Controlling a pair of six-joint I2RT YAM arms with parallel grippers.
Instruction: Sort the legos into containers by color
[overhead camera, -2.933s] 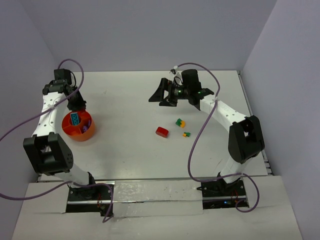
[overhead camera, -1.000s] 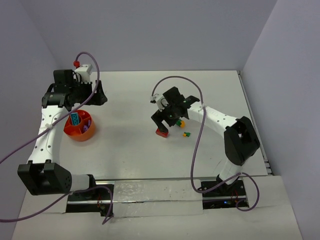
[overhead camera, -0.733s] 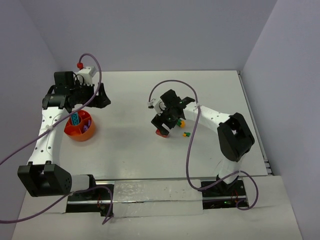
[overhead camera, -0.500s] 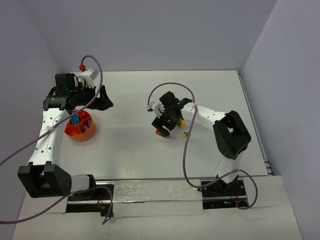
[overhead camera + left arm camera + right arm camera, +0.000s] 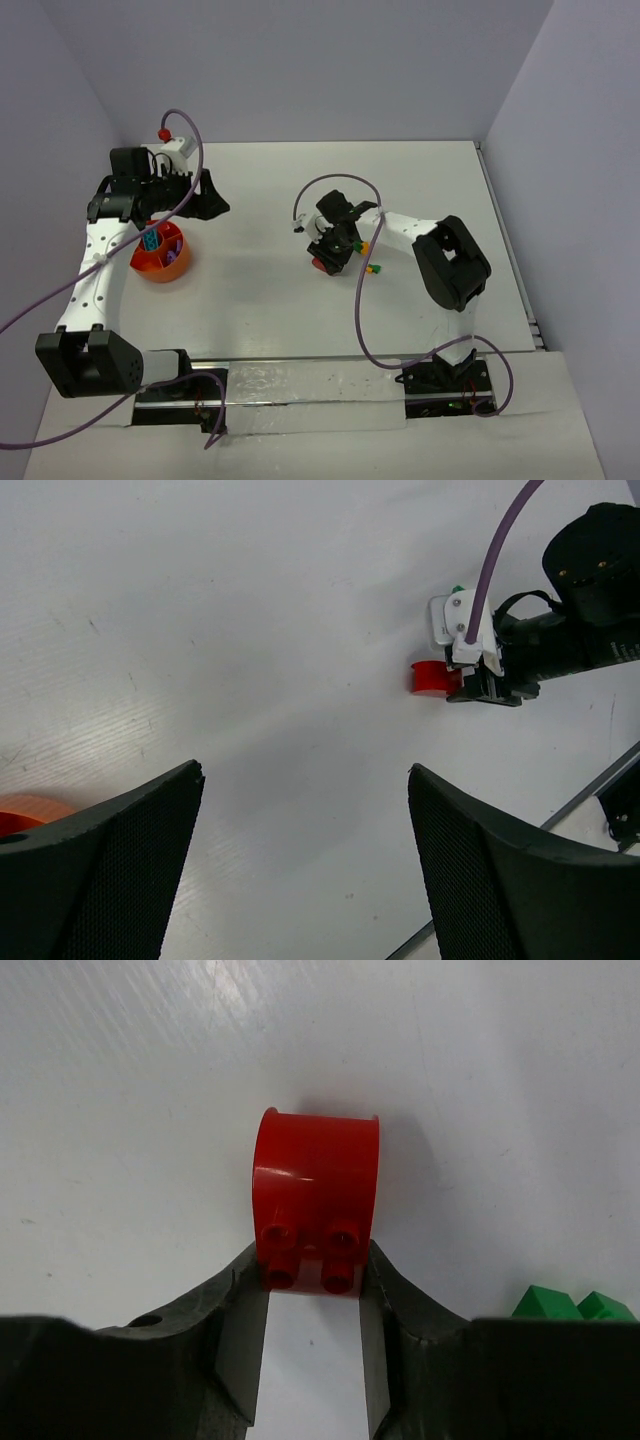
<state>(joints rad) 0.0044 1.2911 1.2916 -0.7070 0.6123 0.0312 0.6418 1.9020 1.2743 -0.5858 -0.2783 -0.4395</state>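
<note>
A red lego (image 5: 316, 1190) lies on the white table, and my right gripper (image 5: 313, 1260) is shut on it, both pads pressed against its studded end. From above, the same red lego (image 5: 322, 264) peeks out under the right gripper (image 5: 328, 258). The left wrist view also shows that red lego (image 5: 432, 677). My left gripper (image 5: 305, 772) hangs open over bare table, nothing between its fingers; seen from above, the left gripper (image 5: 210, 195) is just up and right of the orange bowl (image 5: 160, 275). A teal lego (image 5: 150, 240) and a purple lego (image 5: 171, 259) lie in the bowl.
A green-and-yellow lego (image 5: 363, 245) and a smaller green-and-orange one (image 5: 374, 268) lie just right of the right gripper. A green lego (image 5: 560, 1303) shows at the right wrist view's lower right. Purple cables arc over both arms. Walls close in the table on three sides.
The right gripper came down from the table's back onto the red lego and closed on it. The left arm swung off the bowl, its gripper drifting right.
</note>
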